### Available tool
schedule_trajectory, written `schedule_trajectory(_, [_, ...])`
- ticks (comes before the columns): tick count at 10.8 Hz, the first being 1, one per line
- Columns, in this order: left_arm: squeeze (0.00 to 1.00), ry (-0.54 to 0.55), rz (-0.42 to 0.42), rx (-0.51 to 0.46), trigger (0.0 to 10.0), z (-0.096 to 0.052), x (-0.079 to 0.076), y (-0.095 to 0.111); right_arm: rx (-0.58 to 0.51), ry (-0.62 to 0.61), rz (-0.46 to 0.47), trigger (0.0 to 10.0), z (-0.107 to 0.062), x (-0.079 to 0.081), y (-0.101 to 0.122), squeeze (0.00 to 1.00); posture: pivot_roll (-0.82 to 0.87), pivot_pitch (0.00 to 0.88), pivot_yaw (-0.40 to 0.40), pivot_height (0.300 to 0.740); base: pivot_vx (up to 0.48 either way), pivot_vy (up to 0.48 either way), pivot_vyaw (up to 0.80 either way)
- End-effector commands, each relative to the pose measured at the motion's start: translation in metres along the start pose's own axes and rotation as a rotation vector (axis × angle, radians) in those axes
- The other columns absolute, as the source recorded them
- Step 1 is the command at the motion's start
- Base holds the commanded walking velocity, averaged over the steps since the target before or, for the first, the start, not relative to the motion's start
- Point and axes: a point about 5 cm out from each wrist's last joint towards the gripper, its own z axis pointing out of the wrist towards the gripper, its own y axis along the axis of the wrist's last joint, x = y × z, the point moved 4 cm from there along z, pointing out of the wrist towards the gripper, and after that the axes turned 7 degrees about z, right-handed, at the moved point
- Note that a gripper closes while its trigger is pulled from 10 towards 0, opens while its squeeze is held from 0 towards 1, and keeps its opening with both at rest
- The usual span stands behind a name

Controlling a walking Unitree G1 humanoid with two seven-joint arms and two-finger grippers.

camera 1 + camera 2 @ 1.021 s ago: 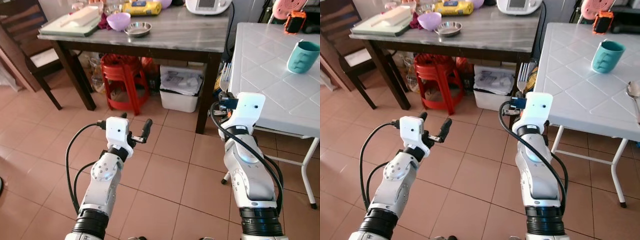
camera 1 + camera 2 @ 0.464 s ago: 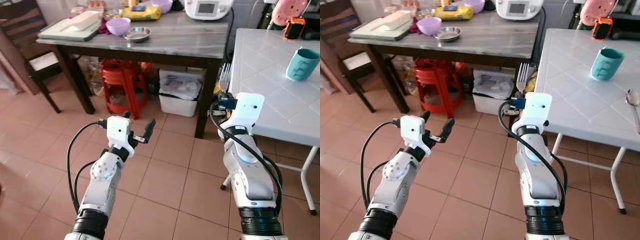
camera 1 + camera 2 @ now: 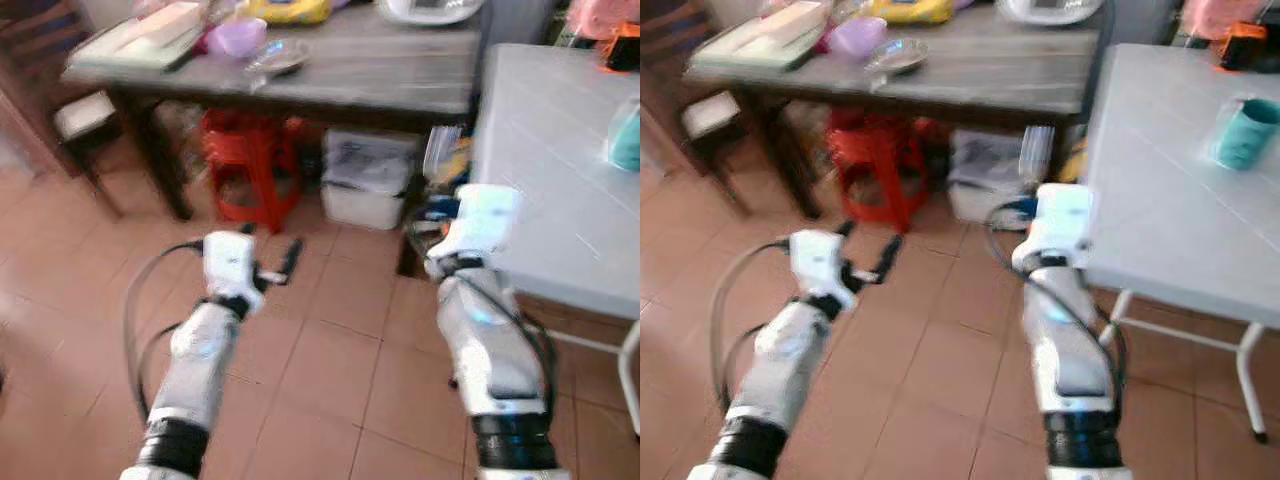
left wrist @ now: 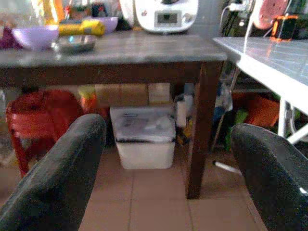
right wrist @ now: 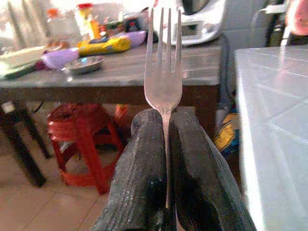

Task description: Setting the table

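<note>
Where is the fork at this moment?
The fork is clamped upright in the right gripper, tines up, just left of the white table.

Two silver arms with white boxy wrists, black looping cables, black cuffs; each claw has chunky ribbed black fingers.

Both eye views are blurred; the fork handle is hidden between the jaws, and the white desk runs off-frame
</note>
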Motion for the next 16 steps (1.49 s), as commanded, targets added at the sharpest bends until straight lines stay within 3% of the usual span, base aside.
schedule_trajectory(1, [0.00,-0.027,-0.006,-0.009,10.0,0.001,-0.008,0.002,-0.011,-0.013,-0.012,10.0,0.000,-0.006,0.002,0.00,-0.08,0.072,0.099,0.740,0.398,0.000,0.00])
schedule_trajectory(4, [0.00,-0.034,-0.004,-0.001,10.0,0.001,-0.008,0.001,-0.010,-0.023,-0.015,10.0,0.000,-0.007,0.001,0.00,-0.08,0.074,0.103,0.740,0.398,0.000,0.00])
schedule_trajectory(9, [0.00,0.008,-0.009,0.041,10.0,0.004,-0.003,-0.004,0.001,-0.024,0.001,10.0,0.000,-0.007,-0.002,0.00,-0.08,0.071,0.099,0.740,0.000,0.000,0.00])
schedule_trajectory(16, [0.00,-0.012,-0.004,0.057,10.0,0.003,-0.011,-0.008,0.013,-0.026,0.005,10.0,0.000,-0.008,-0.005,0.00,-0.08,0.072,0.101,0.740,0.000,0.281,-0.67])
